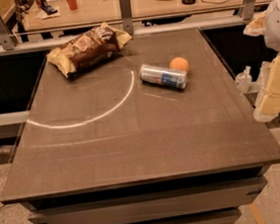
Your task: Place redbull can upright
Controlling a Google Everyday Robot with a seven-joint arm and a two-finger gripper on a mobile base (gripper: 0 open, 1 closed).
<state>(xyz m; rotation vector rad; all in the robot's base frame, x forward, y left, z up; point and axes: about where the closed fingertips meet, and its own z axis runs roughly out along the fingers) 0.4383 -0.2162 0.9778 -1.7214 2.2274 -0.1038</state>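
The redbull can (164,76) lies on its side on the dark table top (132,134), right of centre towards the back, with its silver end pointing left. An orange ball (179,64) rests right behind it, touching or nearly touching. My gripper (271,102) shows as a pale cream part of the arm at the right edge of the view. It is beyond the table's right edge, well to the right of the can and nearer to me, and it holds nothing that I can see.
A brown and yellow chip bag (88,49) lies at the back left of the table. A metal rail with posts (126,8) runs behind the table, with a cluttered desk beyond. A small bottle (244,79) stands off the right side.
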